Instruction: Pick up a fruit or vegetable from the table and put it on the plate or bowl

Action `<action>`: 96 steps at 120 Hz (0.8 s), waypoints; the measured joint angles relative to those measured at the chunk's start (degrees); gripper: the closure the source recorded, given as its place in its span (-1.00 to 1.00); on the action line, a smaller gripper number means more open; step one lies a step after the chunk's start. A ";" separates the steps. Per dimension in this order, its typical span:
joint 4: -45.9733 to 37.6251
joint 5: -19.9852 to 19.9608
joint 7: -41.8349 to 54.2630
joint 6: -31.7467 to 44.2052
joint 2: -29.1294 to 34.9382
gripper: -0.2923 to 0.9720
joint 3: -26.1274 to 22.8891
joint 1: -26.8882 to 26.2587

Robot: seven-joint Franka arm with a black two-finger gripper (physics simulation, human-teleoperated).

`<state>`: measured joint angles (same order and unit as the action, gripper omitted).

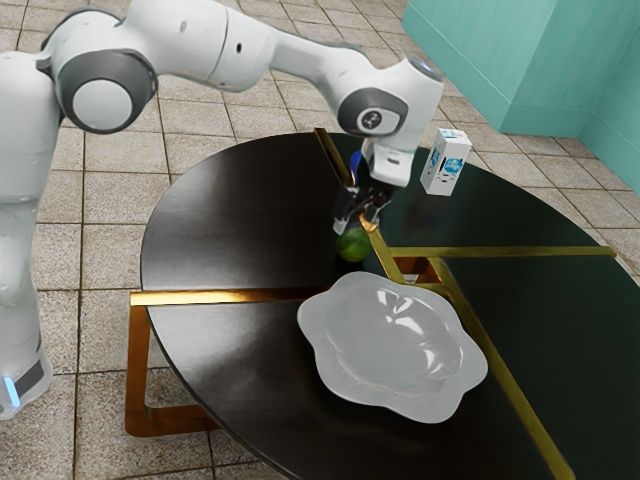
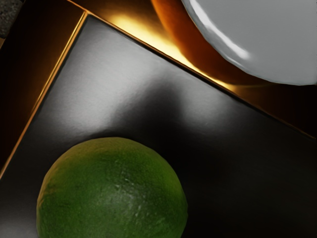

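Lime (image 1: 353, 244) on table (image 1: 230, 230) just beneath claw (image 1: 359, 222); claw fingers apart, gripping nothing

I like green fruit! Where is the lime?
In the exterior view the lime sits on the black table right under the gripper, just beyond the white plate.

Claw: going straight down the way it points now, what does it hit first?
Most likely the lime: the claw points down and hangs open just above it, and the wrist view puts the lime right under the hand. Depth is hard to judge, but the plate lies well off that line.
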<state>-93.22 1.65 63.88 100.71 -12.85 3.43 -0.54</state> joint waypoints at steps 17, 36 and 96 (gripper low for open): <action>-0.43 -0.11 0.54 -0.35 -0.73 -0.54 0.07 0.01; -0.90 -0.84 1.00 0.20 -1.01 -0.54 0.09 -0.10; -2.66 -1.72 1.84 3.36 -2.73 -0.54 0.09 -0.25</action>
<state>-95.88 -0.07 65.71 104.06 -15.58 3.52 -0.79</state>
